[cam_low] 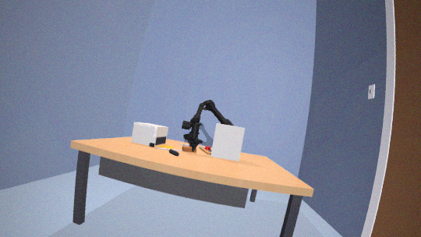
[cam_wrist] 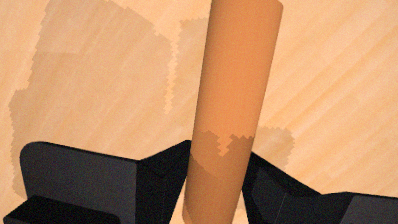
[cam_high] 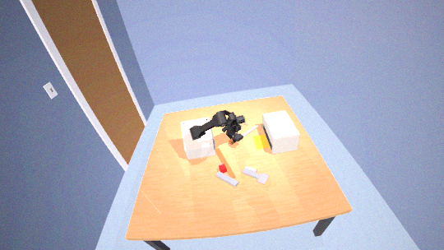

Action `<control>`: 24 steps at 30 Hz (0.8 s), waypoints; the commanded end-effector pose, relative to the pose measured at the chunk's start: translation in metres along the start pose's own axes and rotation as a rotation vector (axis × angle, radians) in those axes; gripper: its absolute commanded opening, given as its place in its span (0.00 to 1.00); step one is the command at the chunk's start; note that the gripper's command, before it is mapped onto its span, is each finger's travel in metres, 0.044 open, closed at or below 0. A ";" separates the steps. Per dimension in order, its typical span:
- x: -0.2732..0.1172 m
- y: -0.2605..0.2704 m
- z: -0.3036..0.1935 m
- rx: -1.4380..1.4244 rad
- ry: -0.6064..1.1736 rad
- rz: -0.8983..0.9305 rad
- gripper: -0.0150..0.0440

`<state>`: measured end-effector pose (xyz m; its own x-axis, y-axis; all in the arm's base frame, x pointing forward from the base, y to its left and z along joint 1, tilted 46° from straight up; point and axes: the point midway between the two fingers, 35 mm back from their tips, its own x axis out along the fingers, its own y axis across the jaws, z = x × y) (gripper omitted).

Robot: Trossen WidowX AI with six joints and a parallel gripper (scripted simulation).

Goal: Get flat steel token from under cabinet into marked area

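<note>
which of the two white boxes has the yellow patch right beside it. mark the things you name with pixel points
The white cabinet (cam_high: 284, 131) (cam_low: 145, 133) on the top view's right; the yellow patch (cam_high: 261, 141) lies along its dark-slotted side. The other box stands beneath the arm.
</note>
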<state>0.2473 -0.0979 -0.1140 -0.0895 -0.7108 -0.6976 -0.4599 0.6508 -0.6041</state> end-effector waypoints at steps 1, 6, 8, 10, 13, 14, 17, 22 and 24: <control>-0.001 -0.005 -0.003 0.001 -0.004 -0.005 0.25; -0.001 -0.010 -0.006 0.001 -0.004 -0.006 0.25; -0.001 -0.011 -0.007 0.001 -0.004 -0.006 0.25; -0.001 -0.013 -0.008 0.001 -0.004 -0.006 0.25; -0.001 -0.016 -0.010 0.001 -0.004 -0.006 0.25; -0.001 -0.017 -0.011 0.001 -0.004 -0.006 0.25; -0.001 -0.020 -0.013 0.001 -0.004 -0.006 0.25; -0.001 -0.024 -0.016 0.001 -0.003 -0.006 0.25; -0.001 -0.026 -0.017 0.001 -0.003 -0.006 0.25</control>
<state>0.2442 -0.1165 -0.0948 -0.0897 -0.7119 -0.6965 -0.4599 0.6499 -0.6051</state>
